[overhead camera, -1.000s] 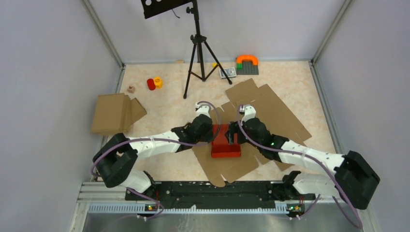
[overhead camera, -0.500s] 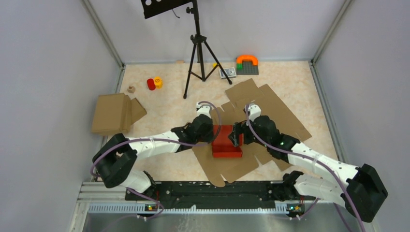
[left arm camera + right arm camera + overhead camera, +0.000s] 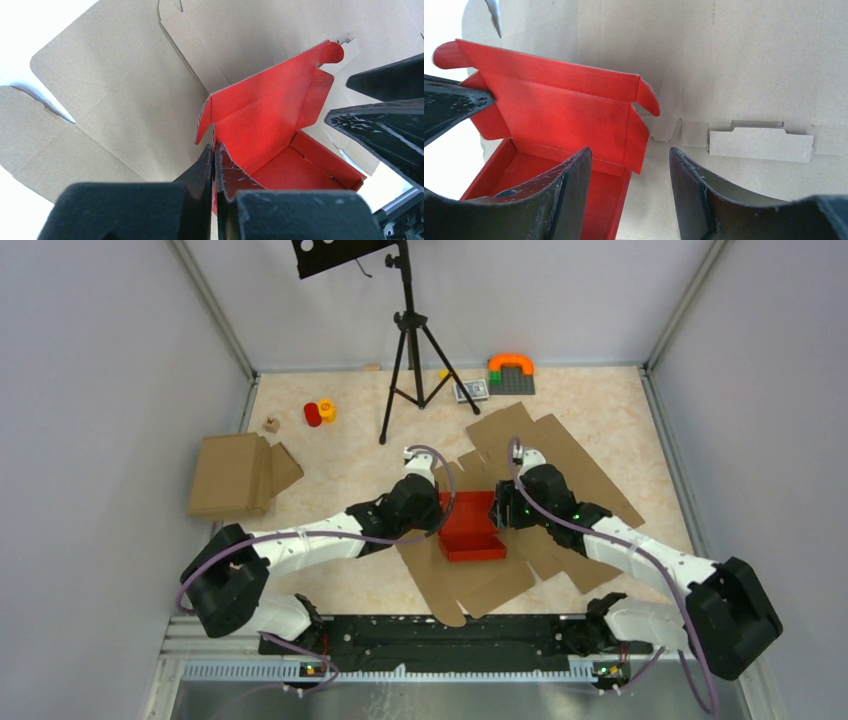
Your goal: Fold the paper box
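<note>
Seen from overhead only: the whole table (image 3: 640, 420), with both arms reaching in from the near edge. A tripod (image 3: 405, 350) stands at the back and a folded brown box (image 3: 232, 476) lies at the left. The red and yellow toys (image 3: 320, 412) and a grey block plate (image 3: 511, 380) with an orange arch sit by the far wall.
Seen from left wrist only: the pinch up close, a red card edge running down between two black fingers.
Seen from right wrist only: the space between the right fingers, with the box's right wall standing in it.
Item: paper box (image 3: 472, 530), bright red thin card, tray formed, lid raised.
Place: mid-table, on a large flat cardboard sheet (image 3: 490, 585), between the two grippers.
Heading: mouth up, with the lid standing on the far side.
Long axis: left to right across the table, a little askew.
Tool, left: left gripper (image 3: 214, 150), clenched tight on the left side flap of the raised lid.
Tool, right: right gripper (image 3: 629, 152), closing, fingers still apart. One finger is over the tray and the other is outside, over the brown sheet. Whether either finger touches the card cannot be told.
</note>
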